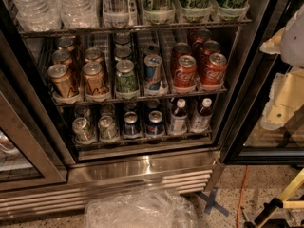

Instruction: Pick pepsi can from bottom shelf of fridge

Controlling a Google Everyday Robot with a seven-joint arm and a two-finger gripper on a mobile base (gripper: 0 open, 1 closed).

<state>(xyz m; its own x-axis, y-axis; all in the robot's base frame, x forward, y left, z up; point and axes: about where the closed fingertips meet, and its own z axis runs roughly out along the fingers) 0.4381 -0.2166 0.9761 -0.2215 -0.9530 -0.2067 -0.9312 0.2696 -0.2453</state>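
Fridge point(142, 167): stands open, shelves crowded.
Bottom shelf point(142, 141): 6 o'clock, little headroom; a reach in could clip the rack above point(142, 97).
Gripper point(280, 106): 3 o'clock, well apart from the shelf; it is open and empty.
Pepsi can point(155, 122): just under centre; bottle point(178, 115) at its 3, lookalike can point(130, 123) at its 9. Either is easily knocked or grabbed by mistake.

The single camera looks from in front of the open fridge point(142, 167), raised above its lower racks and tilted downward, so can tops show and speckled floor point(266, 184) runs along the bottom of the frame. It stands near: the bottom shelf point(142, 139) lies just below mid-frame, and the uppermost rack is cut off at the top. The pale gripper point(281, 103) intrudes at the right edge.
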